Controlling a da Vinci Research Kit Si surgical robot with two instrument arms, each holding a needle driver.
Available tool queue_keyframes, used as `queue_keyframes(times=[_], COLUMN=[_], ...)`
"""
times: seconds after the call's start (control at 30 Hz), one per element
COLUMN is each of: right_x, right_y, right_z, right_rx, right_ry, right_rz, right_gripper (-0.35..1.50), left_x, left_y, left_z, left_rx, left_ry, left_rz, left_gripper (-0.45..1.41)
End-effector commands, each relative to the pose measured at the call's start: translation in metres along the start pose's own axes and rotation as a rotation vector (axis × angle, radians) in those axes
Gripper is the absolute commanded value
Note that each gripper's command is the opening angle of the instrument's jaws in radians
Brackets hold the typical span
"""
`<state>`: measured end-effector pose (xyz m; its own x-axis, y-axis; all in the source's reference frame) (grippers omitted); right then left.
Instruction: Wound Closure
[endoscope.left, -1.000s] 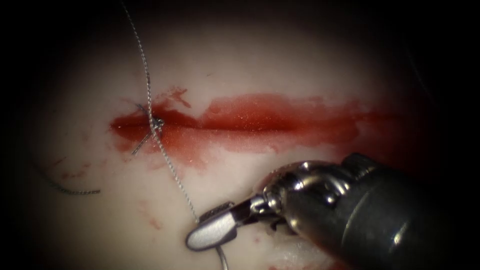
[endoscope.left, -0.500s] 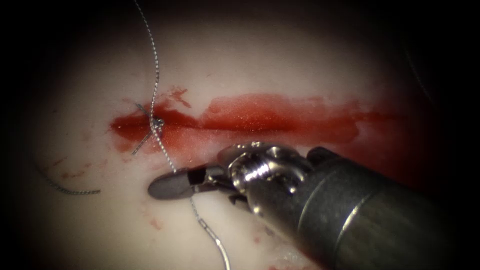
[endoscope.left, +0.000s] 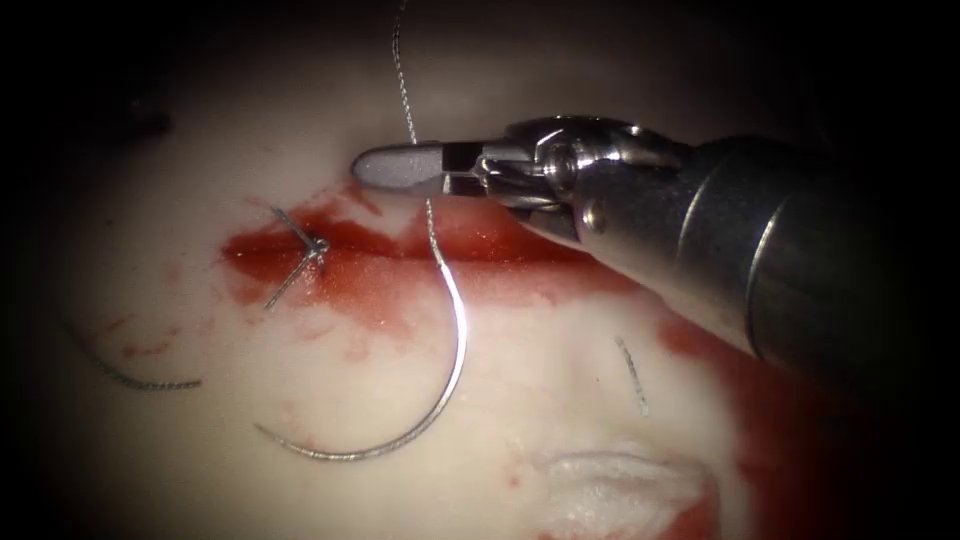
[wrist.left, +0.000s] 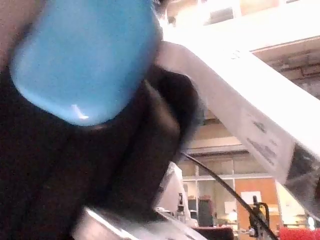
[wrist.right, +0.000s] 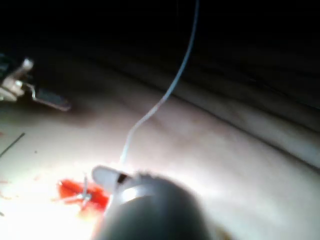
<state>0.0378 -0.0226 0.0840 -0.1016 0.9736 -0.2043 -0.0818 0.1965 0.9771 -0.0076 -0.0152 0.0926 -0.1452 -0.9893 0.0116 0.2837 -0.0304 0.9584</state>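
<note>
Gripping thread (endoscope.left: 402, 90) near needle's swaged end, right tool (endoscope.left: 400, 168) has jaws pressed together above cut (endoscope.left: 500, 250), over tissue (endoscope.left: 560, 400). Needle (endoscope.left: 440, 390) hangs free below it, curve below cut, tip resting on tissue, not embedded. Knotted stitch (endoscope.left: 316, 245) sits at cut's left end. Left tool (wrist.right: 42, 97) sits off to one side; jaw state unclear. Risk: dangling needle could swing and snag tissue, or thread slip from grip.

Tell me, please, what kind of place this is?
Probably a surgical training bench. A wristed end effector grips thread joined to a curved needle lying free on pale tissue, whose cut carries red fluid and one knot.
</note>
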Motion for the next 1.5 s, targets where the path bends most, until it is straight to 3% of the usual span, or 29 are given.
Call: queue_keyframes(times=[0.03,0.07,0.13,0.23,0.3,0.37,0.43,0.47,0.53,0.63,0.7,0.93,0.97,1.1,1.2,1.27,1.3,1.33,1.4,1.5], right_x=[0.0025,0.0031,0.0039,0.0045,0.0044,0.0041,0.004,0.0039,0.0037,0.0034,0.0032,0.0015,0.0012,0.0008,0.0007,0.0008,0.0008,0.0008,0.0008,0.0009], right_y=[0.0008,0.0011,0.0016,0.0021,0.0023,0.0022,0.002,0.0019,0.001,-0.0006,-0.0006,0.0006,0.0009,0.0013,0.0016,0.0017,0.0017,0.0017,0.0016,0.0016], right_z=[0.0,-0.0005,-0.0012,-0.0019,-0.0021,-0.002,-0.0019,-0.0018,-0.0017,-0.0012,-0.0011,-0.0012,-0.0011,-0.001,-0.0007,-0.0005,-0.0005,-0.0004,-0.0004,-0.0004], right_rx=[0.014,0.022,0.021,0.011,0.022,0.06,0.085,0.117,0.189,0.166,0.16,0.146,0.129,0.122,0.093,0.086,0.086,0.087,0.088,0.085], right_ry=[0.026,0.043,0.062,0.076,0.066,0.049,0.043,0.044,0.049,0.055,0.054,-0.053,-0.061,-0.069,-0.068,-0.066,-0.066,-0.065,-0.063,-0.056], right_rz=[-0.011,-0.008,-0.007,-0.011,-0.015,-0.017,-0.016,-0.015,0.066,0.219,0.217,0.248,0.242,0.235,0.226,0.201,0.201,0.178,0.149,0.114], right_gripper=[-0.35,-0.35,-0.35,-0.35,-0.35,-0.35,-0.35,-0.35,-0.35,-0.35,-0.35,-0.35,-0.35,-0.35,-0.35,-0.35,-0.35,-0.35,-0.35,-0.35], left_x=[-0.0007,0.0001,0.0015,0.0033,0.0044,0.0049,0.005,0.0049,0.0046,0.0033,0.003,0.0008,0.0009,0.0012,0.0019,0.0034,0.0034,0.0052,0.0062,0.007], left_y=[-0.0006,-0.0006,-0.0001,0.0008,0.0017,0.0027,0.0029,0.003,0.003,0.0022,0.002,-0.0005,-0.0012,-0.0024,-0.0037,-0.0045,-0.0045,-0.0048,-0.0048,-0.0046], left_z=[0.0003,0.0003,0.0007,0.0018,0.0033,0.0052,0.0055,0.0058,0.0057,0.0044,0.0042,0.0035,0.0032,0.003,0.0034,0.0049,0.0049,0.0068,0.0076,0.0082], left_rx=[0.004,0.003,0.01,0.044,0.079,0.156,0.189,0.224,0.25,0.236,0.238,0.306,0.314,0.256,0.155,0.034,0.034,-0.055,-0.093,-0.092], left_ry=[0.076,0.171,0.282,0.353,0.368,0.396,0.407,0.404,0.359,0.365,0.368,0.363,0.357,0.388,0.461,0.539,0.539,0.573,0.586,0.596], left_rz=[0.006,0.0,-0.035,0.007,0.043,0.12,0.136,0.147,0.144,0.021,0.011,0.18,0.297,0.523,0.828,0.98,0.98,0.988,0.839,0.813], left_gripper=[1.31,1.3,1.09,1.01,1.08,1.03,0.99,0.88,0.81,0.76,0.81,0.98,0.98,0.94,0.86,0.83,0.83,0.74,0.61,0.66])
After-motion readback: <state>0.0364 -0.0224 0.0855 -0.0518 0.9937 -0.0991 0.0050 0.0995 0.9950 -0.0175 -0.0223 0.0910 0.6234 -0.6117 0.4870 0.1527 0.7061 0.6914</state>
